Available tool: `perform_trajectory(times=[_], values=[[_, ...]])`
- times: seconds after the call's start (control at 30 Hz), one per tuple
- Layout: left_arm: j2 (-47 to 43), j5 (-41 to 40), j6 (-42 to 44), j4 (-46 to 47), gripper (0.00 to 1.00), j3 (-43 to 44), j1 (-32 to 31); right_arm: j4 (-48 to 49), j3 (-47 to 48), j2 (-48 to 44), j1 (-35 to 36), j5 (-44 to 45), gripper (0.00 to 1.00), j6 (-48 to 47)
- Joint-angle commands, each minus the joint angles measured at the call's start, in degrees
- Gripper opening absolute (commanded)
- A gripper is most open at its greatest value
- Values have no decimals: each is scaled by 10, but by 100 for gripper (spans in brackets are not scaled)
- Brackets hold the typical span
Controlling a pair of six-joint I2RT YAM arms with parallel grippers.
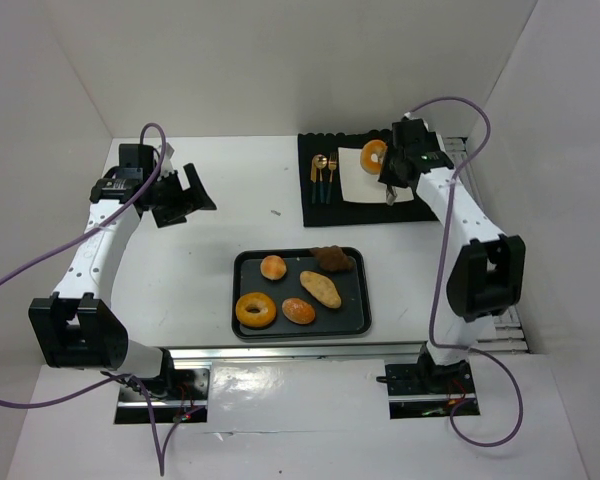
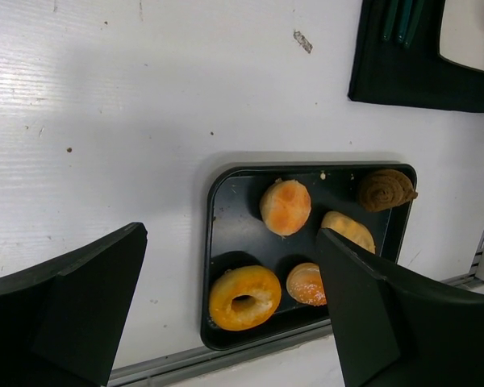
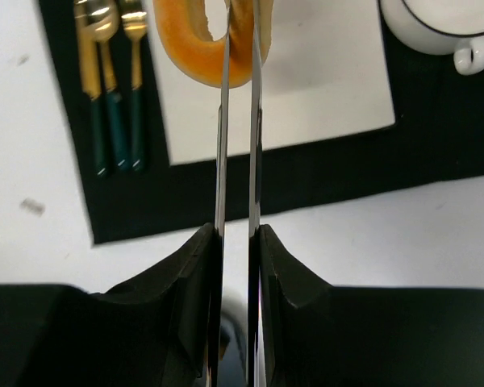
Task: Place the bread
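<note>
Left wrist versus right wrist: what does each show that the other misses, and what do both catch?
Only left wrist: the black tray holding a ring bread, three rolls and a dark pastry, seen between the left gripper's open jaws. Only right wrist: the second ring bread pinched in metal tongs held in the right gripper's jaws over the white plate, plus a white cup. Both: the black placemat and teal cutlery handles.

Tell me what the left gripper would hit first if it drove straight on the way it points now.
Probably the black tray, near its left end by the ring-shaped bread. The left gripper frames that end with open jaws; depth is unclear, so the bread itself may come first.
</note>
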Motion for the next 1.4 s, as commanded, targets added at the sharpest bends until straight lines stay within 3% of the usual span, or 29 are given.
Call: perform_trajectory(times=[0.0,0.17,0.23,0.3,0.43,0.63,0.73,0.83,1.0,1.2,1.37], values=[[4,-1,8,0,100,16,3,86,42,44,-25,27,25,8],[10,-1,8,0,100,16,3,98,65,107,-41,22,26,8],[10,-1,8,0,100,16,3,91,73,123,-41,17,31,8],[10,-1,8,0,100,21,3,81,80,129,-41,17,43,3],[10,-1,8,-6,100,27,3,99,51,77,-35,39,55,-4],[3,-1,14,-12,100,33,3,82,16,-12,-7,50,53,-9],[-2,-1,14,-12,100,28,3,74,-21,-63,18,-7,53,-41],[-8,-1,8,-12,100,15,3,51,-69,-124,67,-87,53,-66],[-14,-1,1,-12,100,10,3,-4,-151,-197,241,-211,53,-82],[-19,-14,1,-12,100,10,3,-78,-164,-182,425,-210,53,-60],[-19,12,-11,-12,100,-2,3,-114,-156,-137,469,-191,53,-60]])
